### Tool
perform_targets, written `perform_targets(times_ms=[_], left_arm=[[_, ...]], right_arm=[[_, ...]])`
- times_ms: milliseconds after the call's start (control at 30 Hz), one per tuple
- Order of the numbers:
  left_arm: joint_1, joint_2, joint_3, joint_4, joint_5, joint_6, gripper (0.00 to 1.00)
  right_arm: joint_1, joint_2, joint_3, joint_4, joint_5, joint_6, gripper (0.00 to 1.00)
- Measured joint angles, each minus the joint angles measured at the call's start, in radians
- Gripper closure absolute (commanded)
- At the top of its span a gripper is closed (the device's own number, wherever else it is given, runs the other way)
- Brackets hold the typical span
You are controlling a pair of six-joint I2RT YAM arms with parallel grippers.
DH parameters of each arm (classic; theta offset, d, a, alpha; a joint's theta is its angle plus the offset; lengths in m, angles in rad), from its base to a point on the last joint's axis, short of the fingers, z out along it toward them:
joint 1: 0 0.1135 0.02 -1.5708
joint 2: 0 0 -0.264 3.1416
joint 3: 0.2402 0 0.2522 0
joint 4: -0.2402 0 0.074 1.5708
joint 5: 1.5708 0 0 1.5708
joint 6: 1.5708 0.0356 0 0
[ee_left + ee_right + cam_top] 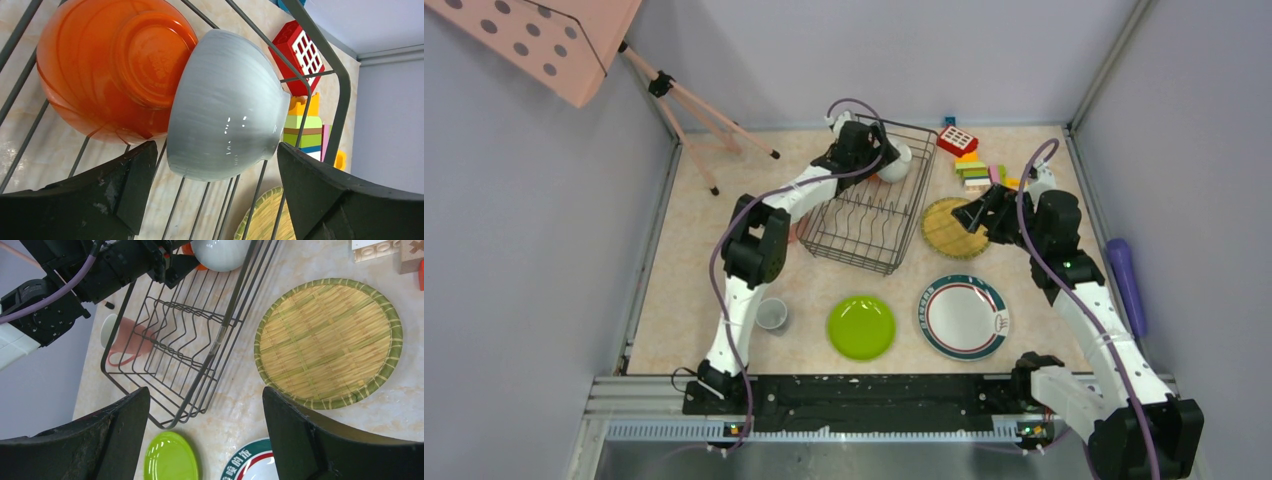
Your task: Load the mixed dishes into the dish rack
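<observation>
The dish rack [849, 258] stands at the back centre. An orange bowl [110, 65] and a whitish cup [225, 105] lean together on its wires [345, 100] at the far end. My left gripper [215, 155] is open just in front of the cup, its jaws apart from it. My right gripper [206, 410] is open and empty, over the straw mat [327, 342]. A lime-green plate [861, 327], a white plate with a green-red rim [962, 316] and a second whitish cup [771, 314] lie on the near table. A pink cup [127, 342] lies on its side left of the rack.
Colourful toy blocks [972, 160] sit behind the mat [949, 228]. A pink tripod stand [694, 110] is at the back left. A purple object [1124, 280] lies along the right wall. Grey walls enclose the table on three sides.
</observation>
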Motion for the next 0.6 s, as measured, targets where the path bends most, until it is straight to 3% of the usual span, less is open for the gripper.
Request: perform_targets(times_ms=[300, 400, 600], left_arm=[[-0.04, 0.007, 0.02, -0.007, -0.084, 0.032, 0.25], [-0.043, 0.007, 0.024, -0.008, -0.098, 0.037, 0.24], [-0.043, 0.023, 0.051, -0.027, -0.114, 0.054, 0.12]], right_arm=[[0.0, 0.002, 0.0, 0.0, 0.0, -0.007, 0.18], [0.0, 0.002, 0.0, 0.0, 0.0, -0.007, 0.18], [0.0, 0.002, 0.0, 0.0, 0.0, -0.008, 0.18]])
